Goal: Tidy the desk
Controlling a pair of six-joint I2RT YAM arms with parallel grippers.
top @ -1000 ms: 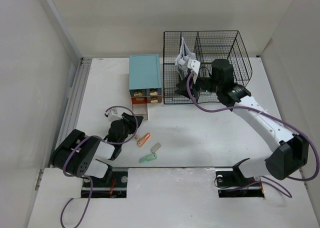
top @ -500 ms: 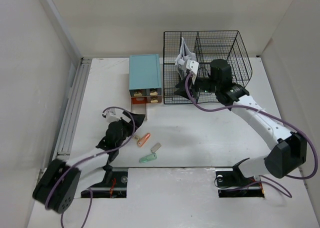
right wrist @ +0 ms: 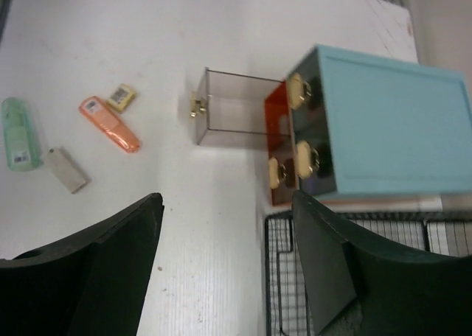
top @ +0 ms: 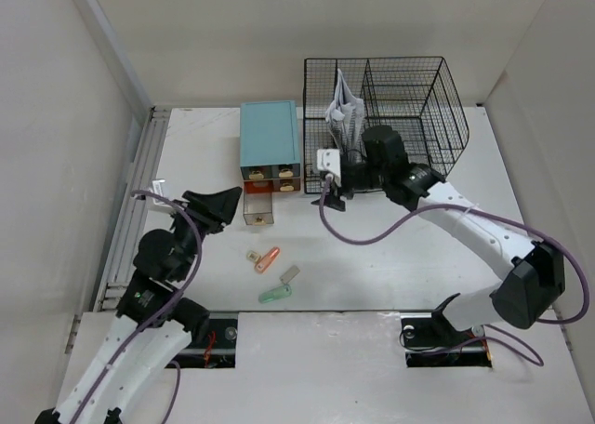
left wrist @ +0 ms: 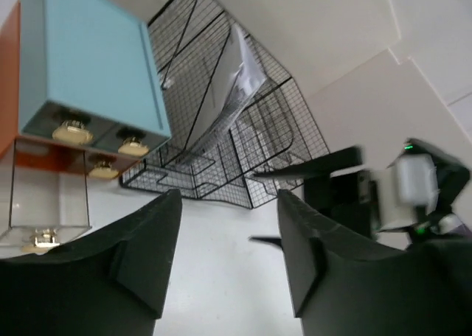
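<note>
While hanging over the desk [top: 400, 257], railed along its left edge, shows left gripper [top: 229, 204] jaws apart and empty near the pulled-out drawer [top: 258, 210]. Shows right gripper [top: 333, 193] jaws wide, empty, by the front edge of the rack [top: 409, 80], bare desk between.

You have a large flat white desk [top: 400, 257]. Seen from above, a teal-topped drawer box [top: 271, 140] sits at eleven o'clock with one clear drawer [top: 257, 207] pulled out, and a black wire-mesh rack [top: 409, 103] at one o'clock. Near seven o'clock, close together, lie a small yellow square piece [top: 252, 256], an orange oblong stick [top: 268, 259], a grey block [top: 290, 274] and a pale green tube [top: 275, 295].
</note>
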